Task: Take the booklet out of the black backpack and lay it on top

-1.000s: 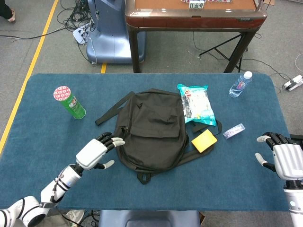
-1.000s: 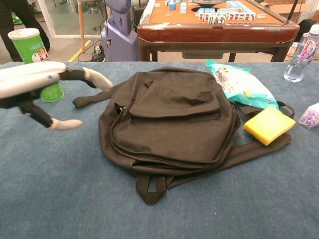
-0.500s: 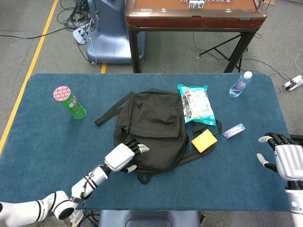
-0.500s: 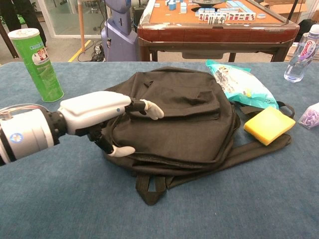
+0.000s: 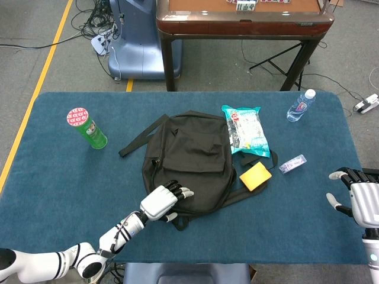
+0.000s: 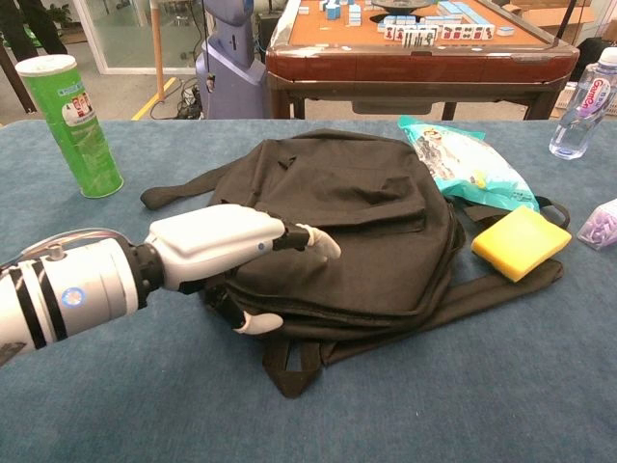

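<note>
Matt black cloth backpack (image 5: 189,160)

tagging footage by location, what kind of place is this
Probably a robot lab or workshop: loose cables on a bare floor, yellow floor tape, and a mahjong table behind the blue worktable.

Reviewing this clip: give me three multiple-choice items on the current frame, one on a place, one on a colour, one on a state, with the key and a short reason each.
1. Where is the left hand?
A. over the near edge of the black backpack
B. beside the green can
C. on the water bottle

2. What colour is the flat block beside the backpack?
A. red
B. yellow
C. white

3. What is the right hand doing?
A. holding a booklet
B. gripping a strap
C. holding nothing, fingers apart

Key: 1 A, both views show it over the bag's near edge; 2 B, it is plainly yellow in both views; 3 C, it sits at the table's right edge with nothing in it, far from the bag.
</note>
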Tool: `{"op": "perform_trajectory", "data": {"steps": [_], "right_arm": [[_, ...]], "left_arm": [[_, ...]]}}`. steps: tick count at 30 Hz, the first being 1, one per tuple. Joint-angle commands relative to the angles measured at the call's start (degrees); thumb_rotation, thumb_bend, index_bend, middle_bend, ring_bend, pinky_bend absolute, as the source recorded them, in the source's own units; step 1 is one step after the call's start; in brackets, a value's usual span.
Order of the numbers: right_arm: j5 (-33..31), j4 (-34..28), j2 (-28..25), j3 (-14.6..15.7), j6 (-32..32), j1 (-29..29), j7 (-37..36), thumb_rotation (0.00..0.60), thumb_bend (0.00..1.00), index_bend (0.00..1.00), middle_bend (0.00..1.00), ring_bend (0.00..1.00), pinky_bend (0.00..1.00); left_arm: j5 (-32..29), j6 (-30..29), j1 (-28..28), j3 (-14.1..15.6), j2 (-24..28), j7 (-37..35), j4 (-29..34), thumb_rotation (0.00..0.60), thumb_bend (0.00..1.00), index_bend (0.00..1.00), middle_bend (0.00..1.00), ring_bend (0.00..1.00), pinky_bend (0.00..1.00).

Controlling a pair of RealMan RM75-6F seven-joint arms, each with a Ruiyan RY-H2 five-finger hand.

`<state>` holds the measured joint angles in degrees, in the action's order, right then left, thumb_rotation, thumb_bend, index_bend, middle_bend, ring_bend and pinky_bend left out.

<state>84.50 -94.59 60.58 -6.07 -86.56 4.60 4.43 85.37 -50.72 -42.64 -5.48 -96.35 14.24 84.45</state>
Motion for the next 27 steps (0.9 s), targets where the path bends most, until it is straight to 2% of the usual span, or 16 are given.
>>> {"op": "perform_trajectory", "data": {"steps": [1, 8, 14, 23, 26, 27], "right_arm": [[0.01, 0.28, 0.0, 0.08, -0.07, -0.12, -0.28, 0.6, 0.2, 0.39, 0.34, 0.3, 0.42], [-0.12, 1.14, 0.11, 0.22, -0.34, -0.51, -1.49, 0.6, 0.2, 0.39, 0.34, 0.3, 0.42], [-0.29, 1.45, -0.01, 0.18, -0.25, -0.57, -1.99, 0.6, 0.2, 0.39, 0.34, 0.3, 0.42], [-0.16, 1.69, -0.05, 0.19, -0.39, -0.67, -2.41, 0.6, 0.2, 0.39, 0.34, 0.3, 0.42], [-0.17, 1.69, -0.13, 0.18, -0.42, -0.7, -2.48, 0.6, 0.2, 0.39, 0.34, 0.3, 0.42], [-0.09, 1.67, -0.14, 0.17, -0.43, -0.68, -2.5, 0.6, 0.2, 0.39, 0.34, 0.3, 0.42]], "left_arm": [[-1.9, 0.62, -0.59, -0.61, -1.38, 1.18, -0.68, 0.6, 0.33, 0.19, 0.2, 0.18, 0.11], [-6.09, 1.51, -1.49, -1.86, -3.91, 2.28, -2.13, 0.6, 0.33, 0.2, 0.2, 0.18, 0.11], [-8.88, -0.15, -1.45, -3.91, -6.0, 0.41, -2.72, 0.6, 0.33, 0.25, 0.21, 0.2, 0.11], [-12.82, -1.59, -2.75, -7.0, -7.93, 1.72, -3.92, 0.6, 0.33, 0.35, 0.31, 0.27, 0.11], [-13.02, -3.45, -2.95, -8.09, -8.86, 2.02, -4.66, 0.6, 0.4, 0.42, 0.36, 0.32, 0.11], [-12.99, -4.3, -3.13, -8.61, -9.31, 2.23, -5.13, 0.6, 0.45, 0.46, 0.39, 0.34, 0.11]]}}
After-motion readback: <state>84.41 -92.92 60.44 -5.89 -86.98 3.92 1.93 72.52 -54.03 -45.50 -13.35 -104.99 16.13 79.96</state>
